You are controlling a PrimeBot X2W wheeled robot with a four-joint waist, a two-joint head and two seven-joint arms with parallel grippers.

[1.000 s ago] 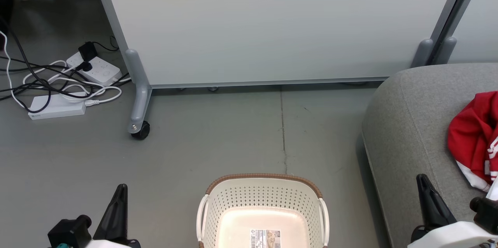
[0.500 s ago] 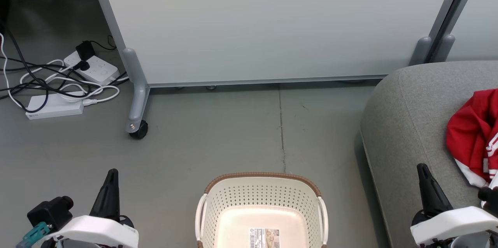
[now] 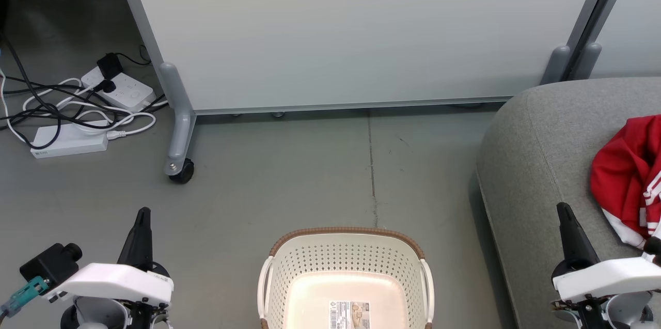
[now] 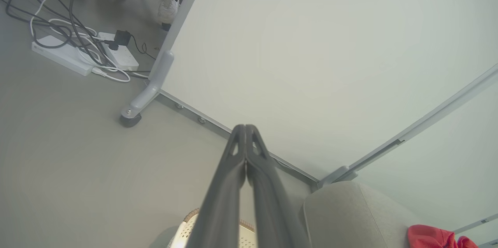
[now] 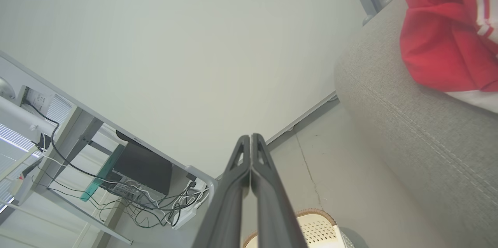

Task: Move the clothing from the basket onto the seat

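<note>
Clothing (image 3: 625, 179) lies on the seat (image 3: 537, 163) at the head view's right edge, apart from the basket (image 3: 346, 267) at bottom centre. Left gripper (image 3: 141, 220) and right gripper (image 3: 565, 218) are both closed, empty. The head view shows the basket's sticker (image 3: 350, 315); the wrist views, its rim.

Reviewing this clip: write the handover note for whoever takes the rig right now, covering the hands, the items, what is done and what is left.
Hands: the left hand is shut and empty, over the floor left of the basket. The right hand is shut and empty, by the seat, clear of the clothing.
Things: the red clothing lies on the seat. The basket stands on the floor, and what shows of its inside is bare down to the barcode sticker.
Done: the clothing is on the seat.
Left: probably nothing. Check the basket's near end, which the head view cuts off.
</note>
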